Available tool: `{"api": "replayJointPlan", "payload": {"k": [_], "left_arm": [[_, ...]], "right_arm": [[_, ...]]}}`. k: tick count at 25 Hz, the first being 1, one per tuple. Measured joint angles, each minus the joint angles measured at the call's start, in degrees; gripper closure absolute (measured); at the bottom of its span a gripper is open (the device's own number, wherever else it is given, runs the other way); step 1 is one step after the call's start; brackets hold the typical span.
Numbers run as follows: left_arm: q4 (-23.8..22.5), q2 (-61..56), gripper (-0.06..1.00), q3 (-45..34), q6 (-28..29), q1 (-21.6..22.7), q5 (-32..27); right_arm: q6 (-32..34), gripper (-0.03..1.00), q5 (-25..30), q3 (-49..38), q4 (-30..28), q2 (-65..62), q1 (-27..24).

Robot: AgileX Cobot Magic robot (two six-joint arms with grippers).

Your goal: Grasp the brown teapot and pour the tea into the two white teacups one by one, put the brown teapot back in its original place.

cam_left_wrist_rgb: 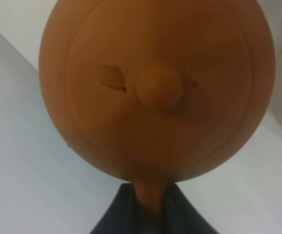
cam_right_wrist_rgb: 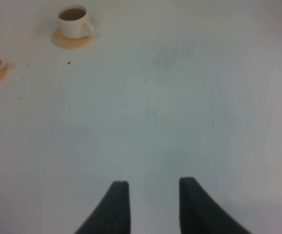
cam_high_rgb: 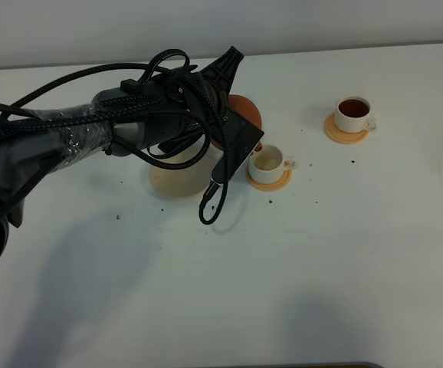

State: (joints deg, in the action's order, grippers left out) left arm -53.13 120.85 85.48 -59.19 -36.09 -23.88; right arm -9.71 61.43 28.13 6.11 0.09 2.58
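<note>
Desk (cam_high_rgb: pixel 344 268) with tea set. The left gripper (cam_left_wrist_rgb: pixel 151 207) is clenched on the loop handle of the brown teapot (cam_high_rgb: pixel 248 113), which is held just beside the nearer white teacup (cam_high_rgb: pixel 270 159) on its orange-tan coaster (cam_high_rgb: pixel 271 182), clear of the pale beige coaster (cam_high_rgb: pixel 174 182) beneath the arm. The farther white teacup (cam_high_rgb: pixel 352 112) holds dark tea. The right gripper (cam_right_wrist_rgb: pixel 153 204) stands released, well apart from both cups.

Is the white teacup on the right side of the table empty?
No, the right teacup holds dark brown tea, plainly seen in the high camera view.
</note>
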Motion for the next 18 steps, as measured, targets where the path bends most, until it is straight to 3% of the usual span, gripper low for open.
{"api": "replayJointPlan", "payload": {"k": [18], "left_arm": [[-4.82, 1.08, 0.83, 0.00, -0.16, 0.00, 2.58]], "right_arm": [[0.00, 0.73, 0.00, 0.00, 0.00, 0.00, 0.00]]}}
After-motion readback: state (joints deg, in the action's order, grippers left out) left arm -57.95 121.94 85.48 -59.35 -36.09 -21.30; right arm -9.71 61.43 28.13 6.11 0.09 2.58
